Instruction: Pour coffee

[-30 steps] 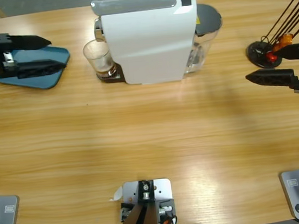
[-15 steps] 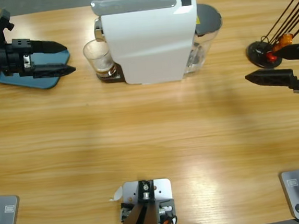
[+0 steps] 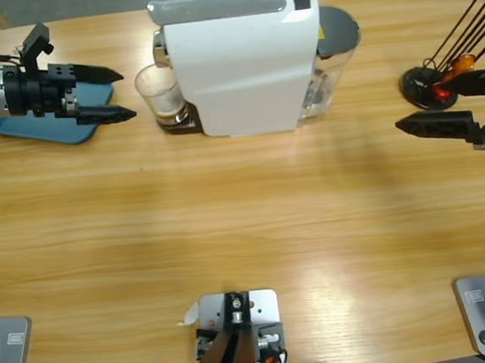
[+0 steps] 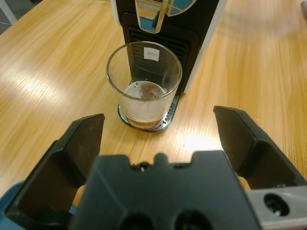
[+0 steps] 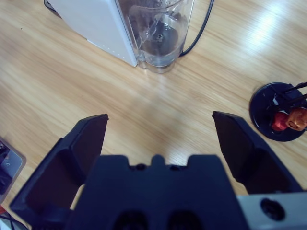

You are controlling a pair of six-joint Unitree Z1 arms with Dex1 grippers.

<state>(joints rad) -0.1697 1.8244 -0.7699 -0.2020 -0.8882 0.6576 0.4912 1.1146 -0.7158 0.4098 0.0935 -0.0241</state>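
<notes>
A small clear glass tumbler (image 3: 159, 94) (image 4: 144, 85) stands on the drip tray under the spout of the white coffee machine (image 3: 236, 59) (image 4: 165, 28). A little reddish-brown coffee (image 4: 143, 100) lies in its bottom. My left gripper (image 3: 118, 95) (image 4: 156, 139) is open, a short way left of the glass and pointing at it, with nothing between its jaws. My right gripper (image 3: 402, 108) (image 5: 158, 139) is open at the table's right edge, empty, facing the machine's clear water tank (image 5: 160, 33).
A blue tray (image 3: 30, 128) lies under the left arm at the back left. A black capsule stand (image 3: 429, 84) (image 5: 280, 112) with orange and red capsules and thin rods sits at the back right. The machine's black cable (image 5: 201, 28) runs behind the tank.
The left arm has moved right, closer to the glass, its jaws still open. The right arm has hardly moved.
</notes>
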